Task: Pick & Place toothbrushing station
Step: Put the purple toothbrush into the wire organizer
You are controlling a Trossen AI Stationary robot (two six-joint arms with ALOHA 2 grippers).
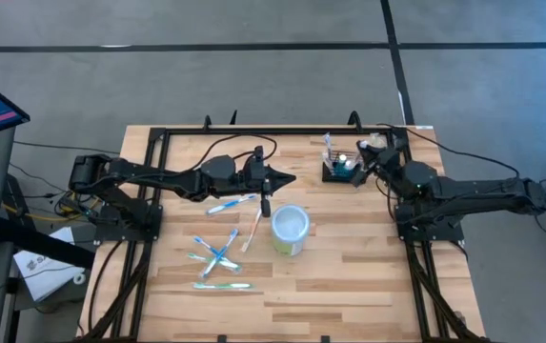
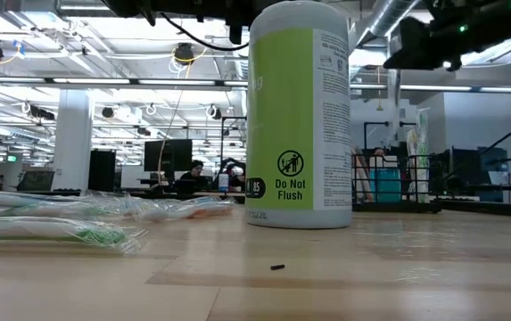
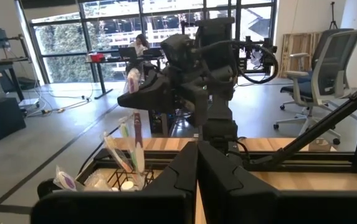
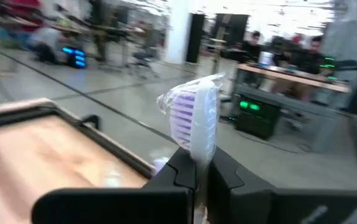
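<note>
The toothbrushing station is a small black wire basket at the table's far right, resting on its base. It holds upright wrapped toothbrushes. It also shows in the low view. A white-and-green cup stands mid-table. My right gripper is just right of the basket, shut on a wrapped toothbrush. My left gripper hovers shut and holds nothing, left of the basket. My right gripper pinches the wrapped toothbrush between its two fingers just behind the head. The purple-bristled head in clear wrap sticks out past the fingertips. The fingers hide only part of the handle. The gripper points about level, toward the table's far left.
Several wrapped toothbrushes lie loose on the wood left of the cup and show in the low view. A black frame runs along the table's edges. Bare tabletop lies at the near right.
</note>
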